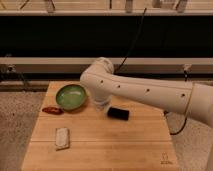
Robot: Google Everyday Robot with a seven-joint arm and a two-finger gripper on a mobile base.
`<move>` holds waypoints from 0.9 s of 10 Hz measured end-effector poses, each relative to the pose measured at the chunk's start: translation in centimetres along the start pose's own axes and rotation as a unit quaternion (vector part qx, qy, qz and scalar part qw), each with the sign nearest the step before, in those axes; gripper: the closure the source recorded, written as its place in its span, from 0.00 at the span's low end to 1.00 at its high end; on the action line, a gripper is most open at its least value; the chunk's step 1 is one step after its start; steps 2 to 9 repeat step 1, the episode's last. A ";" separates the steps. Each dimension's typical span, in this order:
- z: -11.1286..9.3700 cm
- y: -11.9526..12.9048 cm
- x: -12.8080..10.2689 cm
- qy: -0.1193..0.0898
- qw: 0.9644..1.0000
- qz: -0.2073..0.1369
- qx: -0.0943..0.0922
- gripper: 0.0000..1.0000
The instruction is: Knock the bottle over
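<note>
My white arm [145, 90] reaches in from the right, and its bulky end sits over the back middle of the wooden table [115, 145]. The gripper [101, 104] shows only as a short pale stub under that end, between the green bowl [71, 96] and a black object [118, 113]. The bottle is hidden from this view; the arm covers the spot just right of the bowl.
A red item [52, 110] lies left of the bowl near the table's left edge. A white flat packet [62, 137] rests on the front left. A black cable [132, 42] hangs behind the arm, in front of a dark shelf wall.
</note>
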 end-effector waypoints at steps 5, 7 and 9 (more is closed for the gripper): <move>-0.1 -0.2 0.3 0.002 1.000 0.000 0.002 0.98; -0.1 -0.2 0.3 0.002 1.000 0.000 0.002 0.98; -0.1 -0.2 0.3 0.002 1.000 0.000 0.002 0.98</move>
